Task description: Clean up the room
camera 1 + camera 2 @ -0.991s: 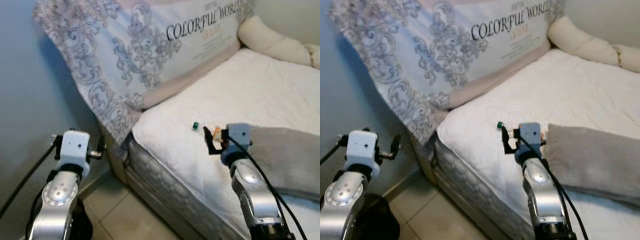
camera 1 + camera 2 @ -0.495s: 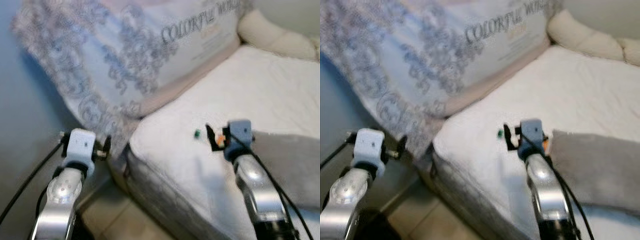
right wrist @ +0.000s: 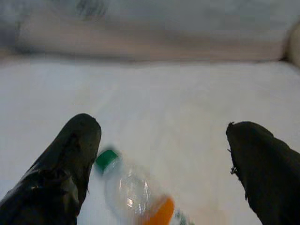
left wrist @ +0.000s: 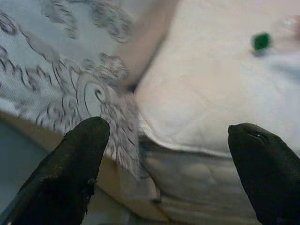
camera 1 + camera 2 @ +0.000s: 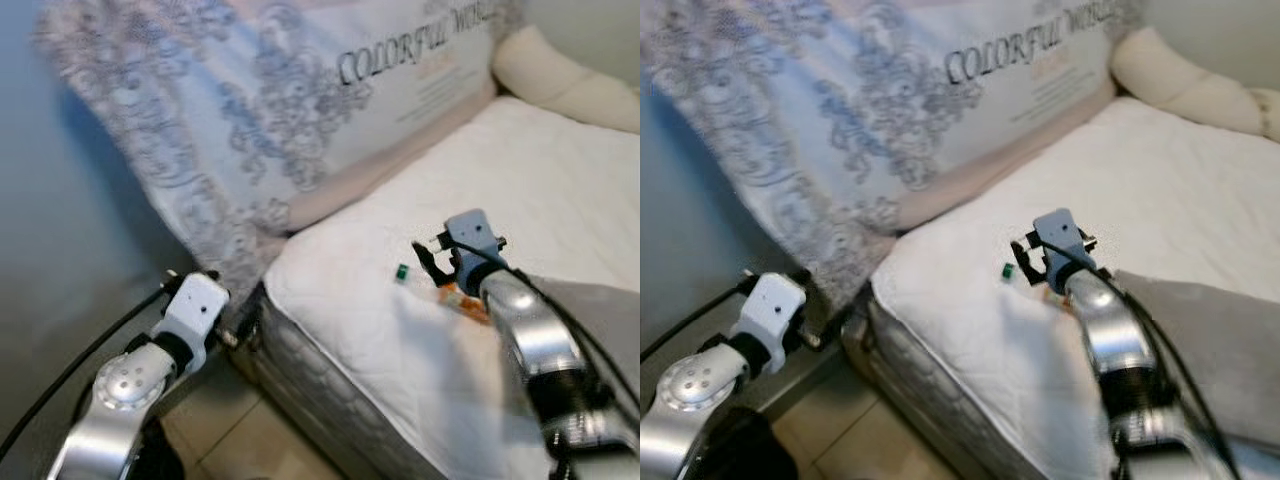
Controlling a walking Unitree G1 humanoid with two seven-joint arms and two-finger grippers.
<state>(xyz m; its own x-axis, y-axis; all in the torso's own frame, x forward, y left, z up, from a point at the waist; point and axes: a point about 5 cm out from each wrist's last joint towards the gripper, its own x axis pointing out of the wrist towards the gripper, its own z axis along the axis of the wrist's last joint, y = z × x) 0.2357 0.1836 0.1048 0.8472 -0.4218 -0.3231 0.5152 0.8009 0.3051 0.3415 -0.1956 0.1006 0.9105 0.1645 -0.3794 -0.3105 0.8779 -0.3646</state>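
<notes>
Right wrist view gives you the clearest look at the target: a small clear plastic bottle point(image 3: 136, 199) with a green cap and an orange label lies on its side on the white mattress point(image 3: 187, 117). Your right gripper point(image 3: 159, 159) is spread wide, one black finger point(image 3: 65, 168) just beside the bottle's cap end and the other finger well apart from the bottle. Whether that near finger touches the bottle cannot be told; the picture is blurred there.

From the head camera, you see the right gripper point(image 5: 432, 262) over the mattress point(image 5: 560, 170), with the bottle's green cap point(image 5: 401, 271) just beside it and an orange patch of the bottle point(image 5: 462, 299) lying by the wrist. A grey blanket point(image 5: 1210, 340) lies on the mattress on the far side of the right arm from the bottle. A large patterned pillow point(image 5: 300, 110) printed with lettering leans at the head of the mattress, and a cream cushion point(image 5: 1185, 85) lies along the mattress's far edge.

Your left gripper point(image 4: 171, 164) is also spread wide and holds nothing. It points at the corner of the mattress where the pillow's patterned edge hangs down; the green cap point(image 4: 261, 41) shows on the mattress well beyond it. The left arm point(image 5: 135, 375) sits low, off the mattress, beside that corner.
</notes>
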